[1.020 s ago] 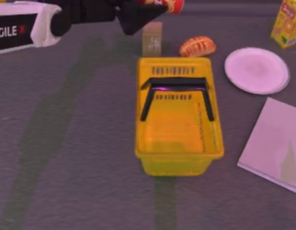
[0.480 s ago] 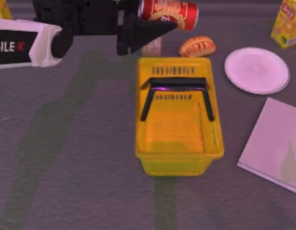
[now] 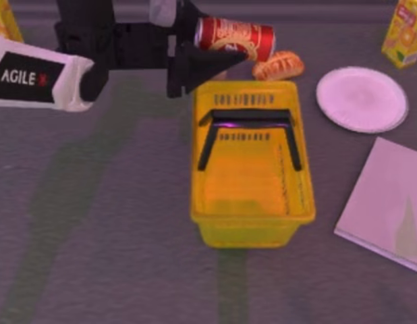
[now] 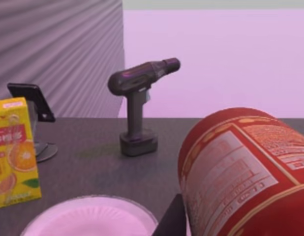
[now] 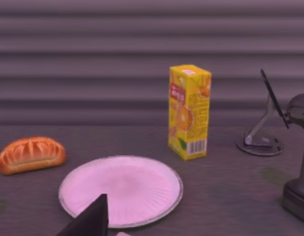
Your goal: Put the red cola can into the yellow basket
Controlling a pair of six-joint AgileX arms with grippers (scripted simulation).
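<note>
Two arms on the rig; only the left one showed in the top view. Left gripper (image 3: 215,57) reached in from the upper left, its fingers pinching the can (image 3: 235,37), which lay on its side in the air just beyond the basket's (image 3: 252,233) far rim, not yet over the inside. Basket sat mid-table with its black handle (image 3: 249,128) folded across the far half. Bread roll (image 3: 279,65) lay just right of the can, beside the basket's far right corner. Pink plate (image 3: 362,98) lay further right, a juice carton (image 3: 403,32) behind it, a pale mat (image 3: 387,202) at the right edge. Second carton (image 3: 3,20) at the far left.

Left wrist view: can (image 4: 245,172) filled the near side, held close; one dark finger (image 4: 171,219) showed beside it. Beyond were the plate (image 4: 88,216), a carton (image 4: 14,150), a drill (image 4: 139,105) standing upright, and a small stand (image 4: 36,118).

Right wrist view: one dark fingertip (image 5: 90,219) visible only, so I could not tell the right gripper's spread. Plate (image 5: 121,189), roll (image 5: 30,154), carton (image 5: 189,112) and stand (image 5: 262,123) were ahead.
</note>
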